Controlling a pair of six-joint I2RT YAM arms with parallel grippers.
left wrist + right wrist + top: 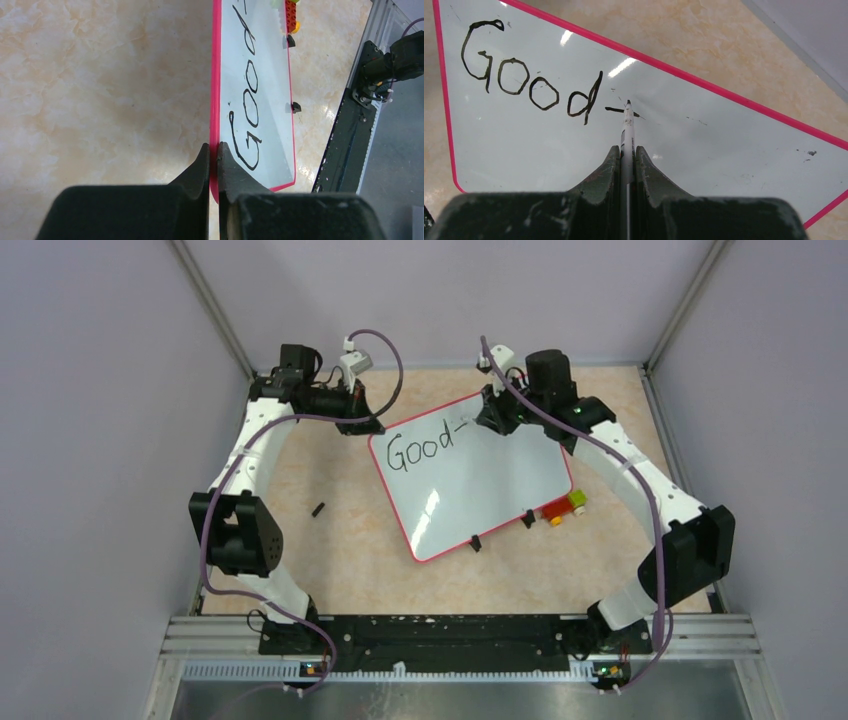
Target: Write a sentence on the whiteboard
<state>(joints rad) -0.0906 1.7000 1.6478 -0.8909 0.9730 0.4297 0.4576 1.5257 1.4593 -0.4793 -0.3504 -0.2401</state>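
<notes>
My right gripper (626, 150) grips the marker (628, 125), my left gripper (213, 150) clamps the whiteboard (724, 145) edge, and of the sentence (524, 85) only "Good" and one stroke (614, 109) are written.

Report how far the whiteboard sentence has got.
Done: "Good" stands on the whiteboard. In hand: the left pincer clamps the board's red frame, and the right pincer holds the marker with its tip on a short dash just after the "d". Left: the remaining words; most of the board is blank.
</notes>
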